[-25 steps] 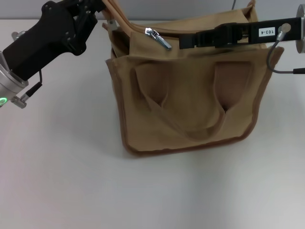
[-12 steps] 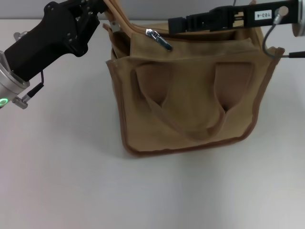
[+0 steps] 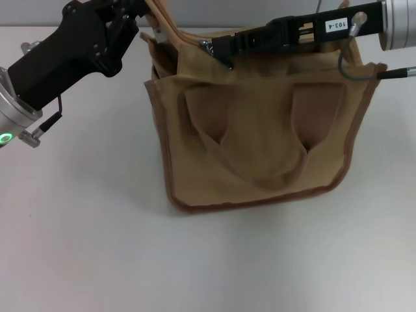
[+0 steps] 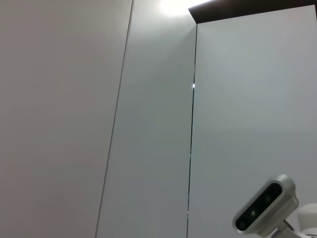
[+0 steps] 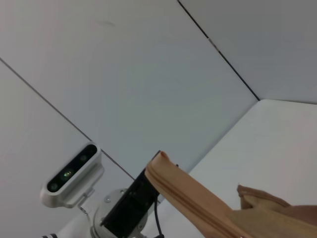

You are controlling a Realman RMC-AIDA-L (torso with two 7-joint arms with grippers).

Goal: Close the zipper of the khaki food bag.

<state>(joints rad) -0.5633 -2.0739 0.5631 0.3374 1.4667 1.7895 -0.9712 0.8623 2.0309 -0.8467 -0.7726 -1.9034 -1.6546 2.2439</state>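
Observation:
The khaki food bag stands on the white table, front side facing me, one loop handle hanging down its front. The zipper's silver slider and pull tab sit near the left end of the bag's top. My left gripper is at the bag's top left corner and is shut on the raised end of the bag's top edge; the right wrist view shows that khaki edge lifted, with the black left gripper behind it. My right gripper reaches in from the right along the bag's top, its tip at the slider.
The white table lies bare to the left and front of the bag. The right arm's cable loops over the bag's top right corner. The left wrist view shows only wall panels and my right wrist camera.
My right gripper has moved left and a little back along the bag's top, from about the middle to the slider. The left gripper and the bag have stayed put.

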